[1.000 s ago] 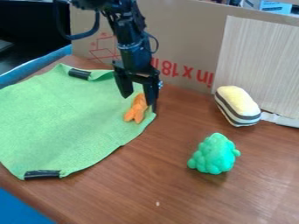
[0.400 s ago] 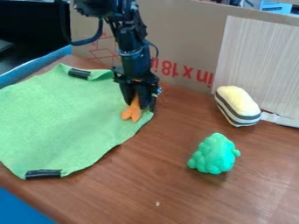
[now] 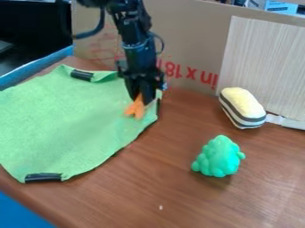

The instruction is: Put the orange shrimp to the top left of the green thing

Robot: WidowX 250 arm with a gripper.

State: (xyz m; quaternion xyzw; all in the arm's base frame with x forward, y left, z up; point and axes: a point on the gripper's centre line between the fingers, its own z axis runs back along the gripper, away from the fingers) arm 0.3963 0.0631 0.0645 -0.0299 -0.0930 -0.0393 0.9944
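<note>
Spanning the lower part of the camera view, the brown wood-grain counter [image 3: 179, 196] is backed by an upright cardboard panel [image 3: 191, 44] marked with red print. The left part of the counter is covered by a green cloth [image 3: 65, 116]. A pale wood-grain board [image 3: 262, 62] is positioned upright in front of the cardboard panel at the right. The black robot arm [image 3: 136, 42] is extended down from the top edge, with the pincer [image 3: 140, 96] located over the right margin of the cloth. The orange shrimp [image 3: 136, 110] is pinched between the pincer's fingers, its forked end pointed downward. Whether the cloth is touched by the shrimp cannot be determined. A yellow toy with dark and white side stripes [image 3: 243, 104] is placed on the counter near the foot of the board. The green lumpy toy [image 3: 219, 158] is placed nearer the camera, to the lower right of the shrimp and well apart from it. Black strips are attached to the cloth at its upper edge [image 3: 81, 75] and its lower corner [image 3: 43, 177]. A small white speck [image 3: 161, 207] is seen on the front part of the counter.
</note>
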